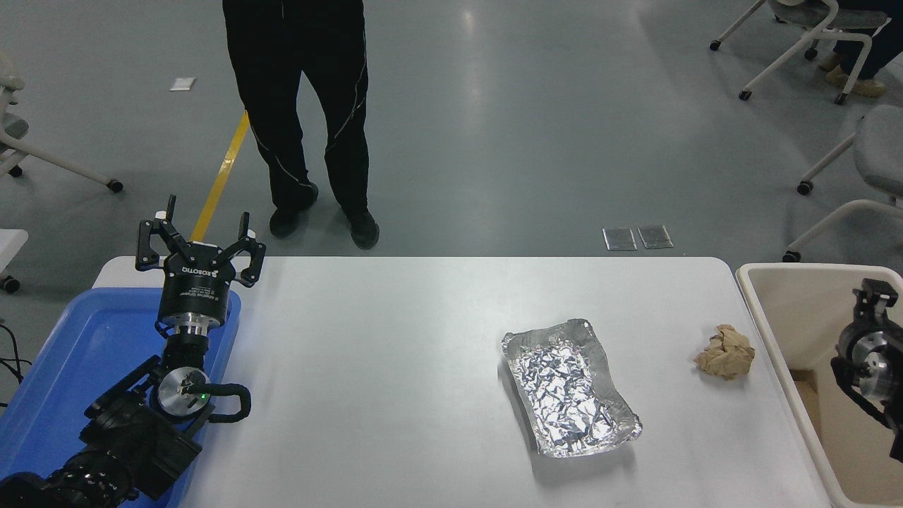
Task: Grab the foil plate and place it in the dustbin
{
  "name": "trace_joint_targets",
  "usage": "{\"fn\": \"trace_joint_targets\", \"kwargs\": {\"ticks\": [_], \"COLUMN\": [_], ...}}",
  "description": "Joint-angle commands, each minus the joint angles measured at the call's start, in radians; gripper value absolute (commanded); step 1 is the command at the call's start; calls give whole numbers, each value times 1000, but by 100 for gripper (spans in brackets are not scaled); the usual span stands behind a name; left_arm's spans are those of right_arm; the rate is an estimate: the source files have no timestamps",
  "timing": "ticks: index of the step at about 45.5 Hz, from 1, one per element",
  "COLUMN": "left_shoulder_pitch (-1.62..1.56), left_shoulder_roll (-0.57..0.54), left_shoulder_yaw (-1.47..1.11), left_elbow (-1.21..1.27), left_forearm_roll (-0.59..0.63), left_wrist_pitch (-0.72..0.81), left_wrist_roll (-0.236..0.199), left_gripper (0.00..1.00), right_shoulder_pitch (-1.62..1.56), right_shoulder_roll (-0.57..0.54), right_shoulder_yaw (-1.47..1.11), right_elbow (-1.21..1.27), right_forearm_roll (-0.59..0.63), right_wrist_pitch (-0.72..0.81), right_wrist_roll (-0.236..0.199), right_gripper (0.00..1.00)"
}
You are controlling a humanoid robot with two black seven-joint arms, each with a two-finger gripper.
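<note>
Looking down from the head view, the foil plate [571,386] sat flat on the white counter [381,367], right of the middle and turned a bit diagonally, with nothing touching it. A crumpled brown paper ball [725,352] lay to its right, apart from it and near the beige dustbin [769,331], which stood just off the counter's right end. The right tool [873,295] came in from the right edge and hung over the dustbin's inside, well apart from the foil plate; only its back end showed, so I honestly couldn't tell whether the fingers were apart or together. The left tool [201,236] was parked at the lower left over the far corner of the blue tray [77,346], pointing away from the camera, fingers spread wide and holding nothing. A person [303,113] in black trousers and black shoes stood on the grey floor past the counter's far side, and some wheeled chairs [846,141] were over at the upper right.
</note>
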Motion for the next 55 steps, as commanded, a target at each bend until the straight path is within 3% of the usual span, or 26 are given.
{"fn": "trace_joint_targets", "kwargs": {"ticks": [1, 11, 23, 36, 47, 55], "left_shoulder_pitch": [0, -2, -3, -3, -3, -2], "left_shoulder_roll": [0, -1, 0, 2, 2, 2], "left_shoulder_yaw": [0, 0, 0, 0, 0, 0], "left_elbow": [-1, -1, -1, -1, -1, -1], "left_forearm_roll": [0, 2, 0, 0, 0, 0], "left_wrist_pitch": [-1, -3, -3, -3, -3, -1], "left_wrist_roll": [0, 0, 0, 0, 0, 0], "left_gripper": [99, 99, 99, 99, 99, 99], "right_shoulder_pitch": [198, 582, 1113, 1508, 1690, 1726], "right_shoulder_roll": [-159, -210, -122, 51, 229, 303], "right_shoulder_yaw": [-285, -715, -1172, -1248, -1242, -1246], "right_elbow": [306, 625, 1023, 1222, 1317, 1359], "right_forearm_roll": [-92, -260, -341, -326, -226, -220], "right_wrist_pitch": [28, 111, 260, 689, 854, 864], "right_wrist_roll": [2, 3, 0, -5, -6, -8], "right_gripper": [100, 100, 100, 100, 100, 100]}}
